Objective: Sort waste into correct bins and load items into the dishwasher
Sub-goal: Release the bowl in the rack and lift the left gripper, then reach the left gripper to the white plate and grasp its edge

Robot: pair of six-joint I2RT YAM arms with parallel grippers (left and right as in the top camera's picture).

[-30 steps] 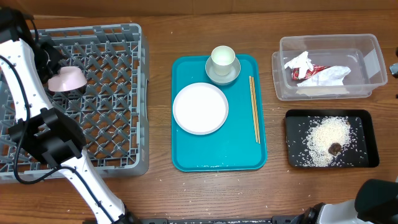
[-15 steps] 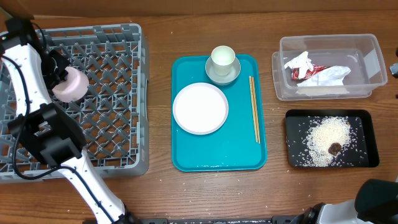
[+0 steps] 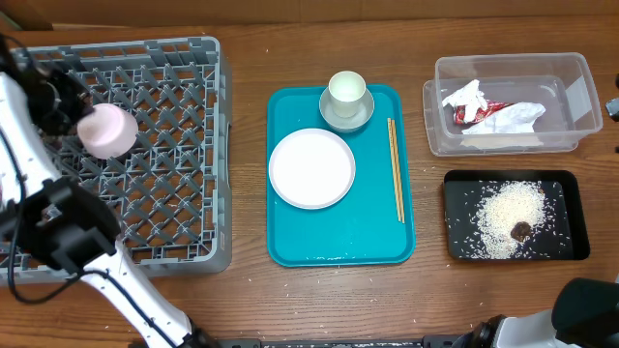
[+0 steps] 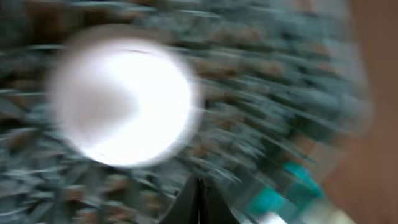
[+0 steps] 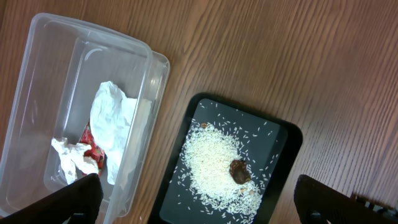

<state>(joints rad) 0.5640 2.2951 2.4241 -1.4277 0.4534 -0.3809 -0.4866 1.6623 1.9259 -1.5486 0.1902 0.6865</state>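
Note:
The small pinkish-white bowl (image 3: 106, 130) sits in the grey dishwasher crate (image 3: 184, 155), at its back left. My left gripper (image 4: 200, 205) is just left of the bowl, shut with nothing between its fingers. The blurred left wrist view shows the bowl (image 4: 121, 102) apart from the fingertips. The white plate (image 3: 311, 168) and the white cup (image 3: 346, 90), which sits in the grey-green bowl (image 3: 334, 116), rest on the teal tray. My right gripper (image 5: 199, 202) hangs open over the black tray (image 5: 283, 140), which holds rice (image 5: 217, 165) and a brown scrap (image 5: 239, 172).
The clear tub (image 3: 571, 72) at the back right holds the white napkin (image 3: 503, 118) and the red wrapper (image 3: 474, 113). Chopsticks (image 3: 396, 169) lie along the right side of the teal tray (image 3: 338, 242). My left arm (image 3: 58, 232) reaches across the crate's left part.
The pinkish bowl has tipped off its side to sit more level. My left arm has swung towards the crate's left edge. The right side is unchanged.

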